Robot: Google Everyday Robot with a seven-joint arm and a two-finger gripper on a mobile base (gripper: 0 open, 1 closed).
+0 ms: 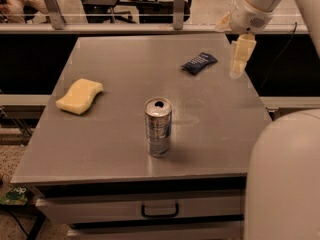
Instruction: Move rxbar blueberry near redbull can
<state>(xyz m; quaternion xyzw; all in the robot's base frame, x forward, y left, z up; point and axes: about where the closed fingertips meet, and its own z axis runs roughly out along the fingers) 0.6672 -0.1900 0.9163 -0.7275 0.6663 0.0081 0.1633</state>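
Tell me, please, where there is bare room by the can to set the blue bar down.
Bare table lies right of the redbull can up to the edge, and left of it, in front of the yellow sponge. Left of the rxbar blueberry is free. Only the back right is busy: the gripper hangs beside the bar.
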